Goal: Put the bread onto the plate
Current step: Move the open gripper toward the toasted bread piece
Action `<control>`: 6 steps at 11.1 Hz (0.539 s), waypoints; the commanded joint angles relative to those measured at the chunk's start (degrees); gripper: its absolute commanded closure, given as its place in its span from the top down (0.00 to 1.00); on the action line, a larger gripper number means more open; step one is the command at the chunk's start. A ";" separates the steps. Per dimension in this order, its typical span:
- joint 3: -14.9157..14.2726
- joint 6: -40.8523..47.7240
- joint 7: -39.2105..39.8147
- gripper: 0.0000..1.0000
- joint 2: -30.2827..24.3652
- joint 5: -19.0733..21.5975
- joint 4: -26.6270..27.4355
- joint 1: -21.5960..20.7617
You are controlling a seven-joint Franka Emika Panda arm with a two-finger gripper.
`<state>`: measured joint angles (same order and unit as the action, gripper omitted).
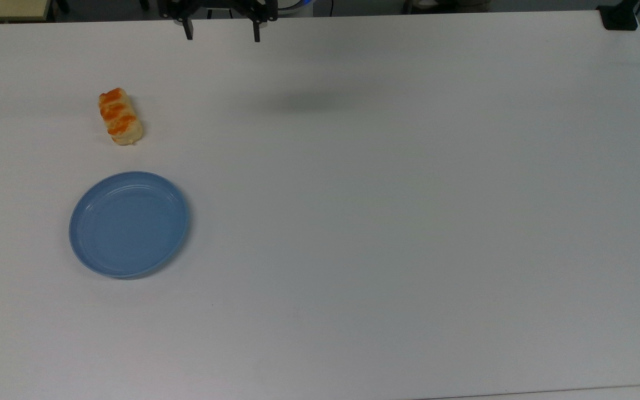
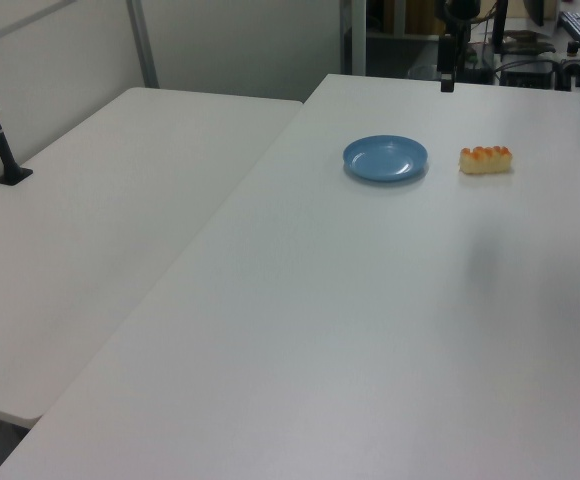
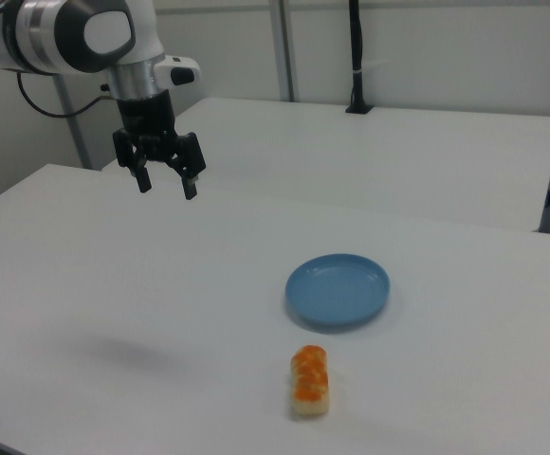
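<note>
White table. Bread: lying flat toward the top view's left, orange-glazed top. Plate: blue, bare, below the bread, apart from it. Gripper: top edge, fingers spread, holding nothing.

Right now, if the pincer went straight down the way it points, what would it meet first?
Probably bare table. The open pincer hangs pointing down, with its shadow on empty surface. The bread and plate lie off to the right view's right, though exact depth is unclear.
</note>
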<state>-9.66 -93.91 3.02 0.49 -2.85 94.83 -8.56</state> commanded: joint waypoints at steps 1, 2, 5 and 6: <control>0.26 0.57 -0.82 1.00 0.91 0.74 -0.70 0.38; 0.17 0.57 -0.73 1.00 0.83 0.83 -0.70 0.48; 0.17 0.66 -0.38 1.00 0.74 1.01 -0.70 0.83; 0.17 0.66 -0.38 1.00 0.74 1.09 -0.70 1.00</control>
<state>-9.26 -93.91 2.97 0.96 -2.84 94.83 -7.68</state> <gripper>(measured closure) 0.000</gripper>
